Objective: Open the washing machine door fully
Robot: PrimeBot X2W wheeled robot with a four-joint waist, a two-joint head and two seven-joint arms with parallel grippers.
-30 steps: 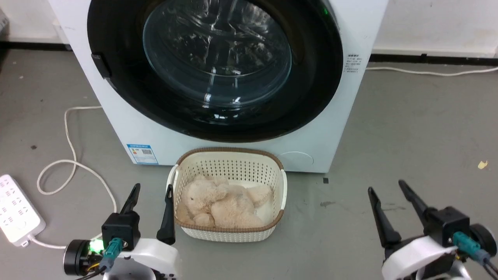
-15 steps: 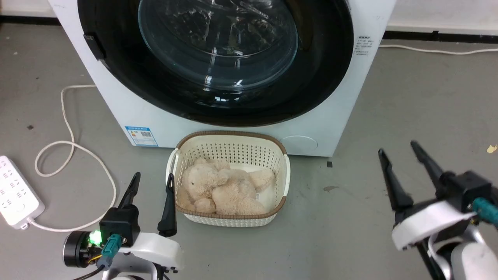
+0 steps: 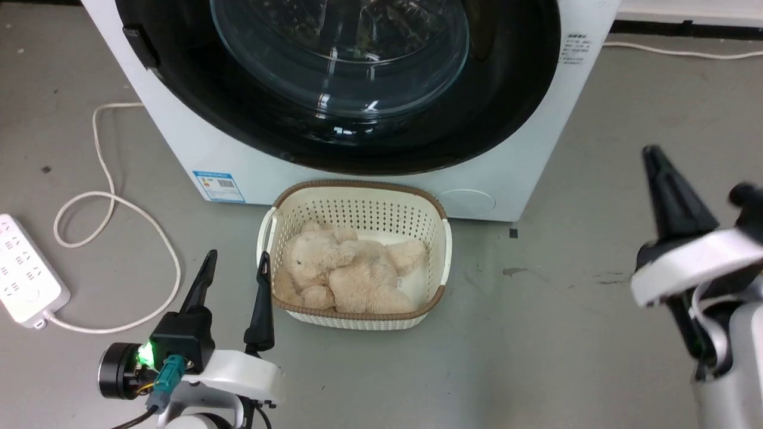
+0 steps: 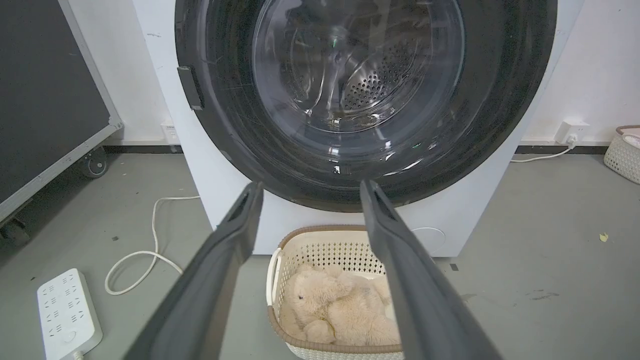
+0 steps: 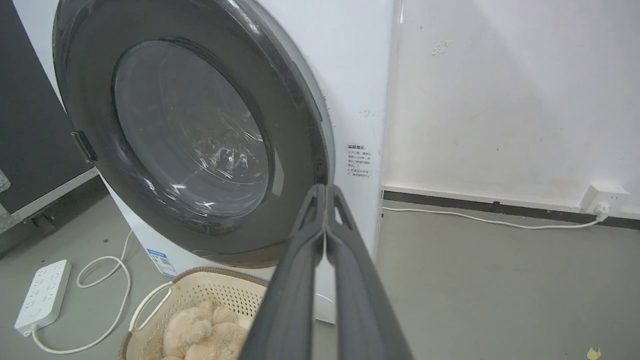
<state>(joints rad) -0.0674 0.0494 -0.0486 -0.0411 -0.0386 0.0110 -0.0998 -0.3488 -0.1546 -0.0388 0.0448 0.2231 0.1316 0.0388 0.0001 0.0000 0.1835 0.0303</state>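
Head view: we see the washing machine door (image 3: 340,77) at 12 o'clock, lying flat against the front of the white washing machine (image 3: 512,173). Left tool (image 3: 236,256) at 7 o'clock is released, fingers spread with nothing between them, just beside the basket (image 3: 357,205). Right tool (image 3: 651,154) at 3 o'clock is clenched on nothing, well apart from the door. In the right wrist view we see its joined tips pointing just past the door's rim. Plush toy (image 3: 351,271) lies in the basket on the floor (image 3: 536,328). Power strip (image 3: 24,268) at 9 o'clock.
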